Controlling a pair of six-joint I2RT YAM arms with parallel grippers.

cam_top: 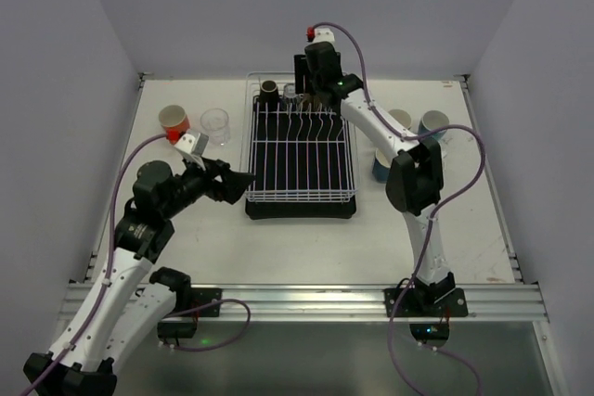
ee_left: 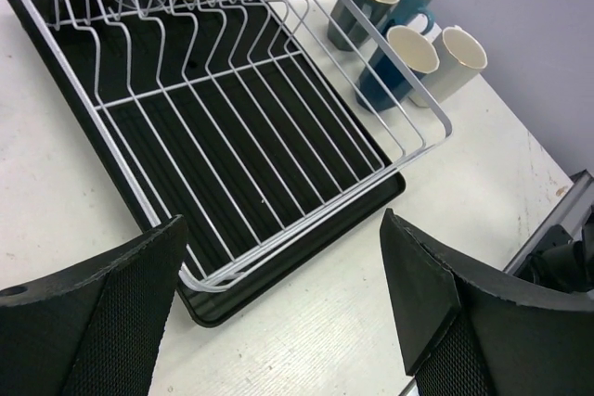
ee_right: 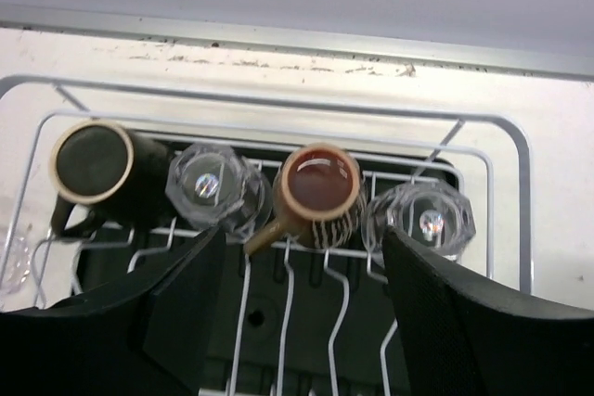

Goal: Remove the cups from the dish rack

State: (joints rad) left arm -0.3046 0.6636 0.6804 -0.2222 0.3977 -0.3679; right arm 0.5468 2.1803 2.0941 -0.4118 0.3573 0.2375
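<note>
Top view: dish rack (cam_top: 300, 159) mid-table, cups (cam_top: 269, 92) standing at its far end.
Left wrist: left gripper (ee_left: 280, 229) spread and empty, at the rack's near corner.
Right wrist: right gripper (ee_right: 304, 238) spread, empty, above brown mug (ee_right: 317, 185). The clear glasses (ee_right: 208, 188) flanking it stand close, so a descending finger could knock one.

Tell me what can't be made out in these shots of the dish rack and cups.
- Top view: the right end effector covers some cups in the dish rack.
- Top view: the right arm hides most of a blue mug.
- Left wrist: the rack's cups are cut off by the top edge.
- Right wrist: a clear item is cut off at the left edge.
</note>
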